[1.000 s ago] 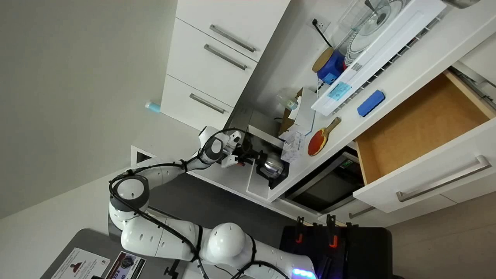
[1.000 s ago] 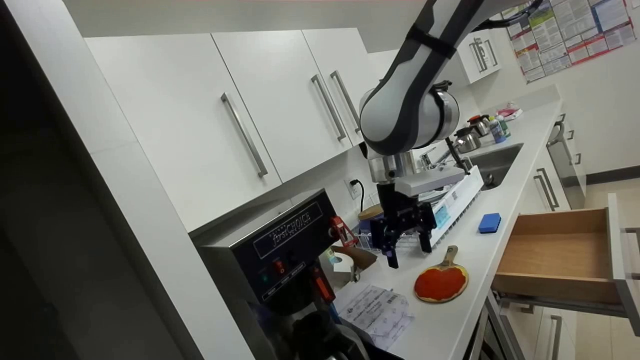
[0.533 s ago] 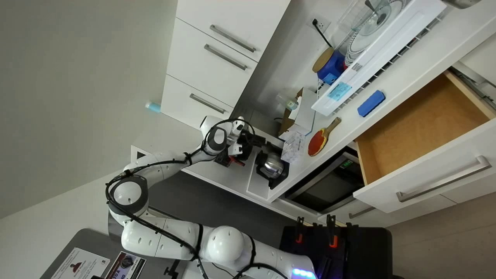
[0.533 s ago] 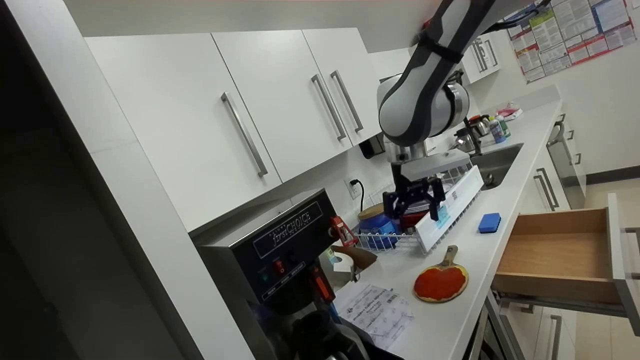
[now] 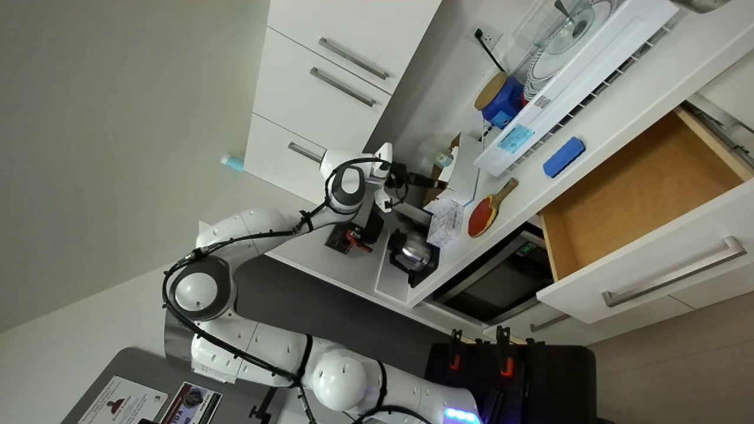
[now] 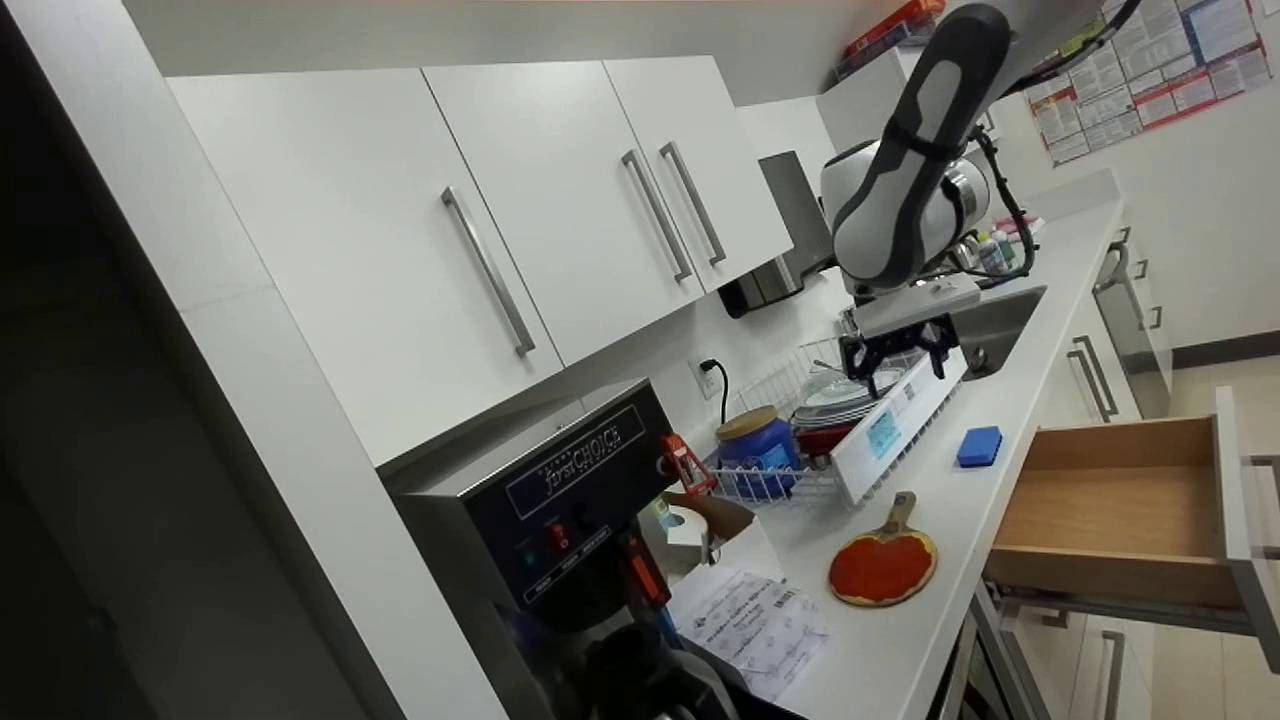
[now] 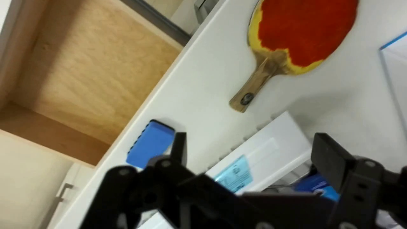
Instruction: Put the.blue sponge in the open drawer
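The blue sponge (image 5: pixel 564 157) lies on the white counter between the dish rack and the open drawer. It also shows in an exterior view (image 6: pixel 979 446) and in the wrist view (image 7: pixel 150 143), left of the left fingertip. The open drawer (image 5: pixel 665 265) is pulled out below the counter edge, and its bare tan interior shows in an exterior view (image 6: pixel 1120 505) and in the wrist view (image 7: pixel 98 70). My gripper (image 6: pixel 905 380) is open with nothing between its fingers. It hangs above the dish rack, apart from the sponge. In the wrist view, the fingers (image 7: pixel 250 135) are wide apart.
A red paddle (image 6: pixel 882 565) lies on the counter near the sponge. The dish rack with a white panel (image 6: pixel 895 425) holds plates and a blue jar (image 6: pixel 757 455). A coffee machine (image 6: pixel 560 500), an open box and a paper sheet (image 6: pixel 750 620) stand or lie nearby.
My arm and gripper have moved right and up in both exterior views, from near the coffee machine side to above the dish rack. The sponge, paddle and drawer have not moved.
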Tool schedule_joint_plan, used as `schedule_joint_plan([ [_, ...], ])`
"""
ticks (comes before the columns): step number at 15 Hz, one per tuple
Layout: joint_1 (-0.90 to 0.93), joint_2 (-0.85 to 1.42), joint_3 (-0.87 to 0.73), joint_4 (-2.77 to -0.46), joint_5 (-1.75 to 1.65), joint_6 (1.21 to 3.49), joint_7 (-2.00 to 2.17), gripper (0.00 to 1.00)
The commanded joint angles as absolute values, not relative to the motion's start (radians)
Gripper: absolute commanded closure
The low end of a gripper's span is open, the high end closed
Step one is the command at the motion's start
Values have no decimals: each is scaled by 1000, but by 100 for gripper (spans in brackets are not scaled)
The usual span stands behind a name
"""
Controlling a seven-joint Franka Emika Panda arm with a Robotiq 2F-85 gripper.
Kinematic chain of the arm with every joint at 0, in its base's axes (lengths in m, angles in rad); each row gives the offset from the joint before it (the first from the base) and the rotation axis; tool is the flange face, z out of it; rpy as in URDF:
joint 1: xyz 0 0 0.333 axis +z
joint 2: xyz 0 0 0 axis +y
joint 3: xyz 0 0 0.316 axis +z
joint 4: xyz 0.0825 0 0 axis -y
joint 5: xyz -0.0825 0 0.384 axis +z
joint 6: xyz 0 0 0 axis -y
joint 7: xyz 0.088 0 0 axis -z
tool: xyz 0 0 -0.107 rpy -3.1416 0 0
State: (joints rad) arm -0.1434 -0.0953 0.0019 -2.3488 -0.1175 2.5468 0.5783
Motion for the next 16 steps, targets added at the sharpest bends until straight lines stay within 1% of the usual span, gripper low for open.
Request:
schedule_joint_plan([
  [1,-187,35,-56,-2286,-238,2646,750,0],
  [5,-168,160,-157,-2251,-243,2736,832,0],
  [8,-144,155,-190,-2274,-214,2725,773,0],
  [12,-137,157,-192,-2272,-214,2725,772,0],
  [16,-97,289,-255,-2149,-248,2741,959,0],
])
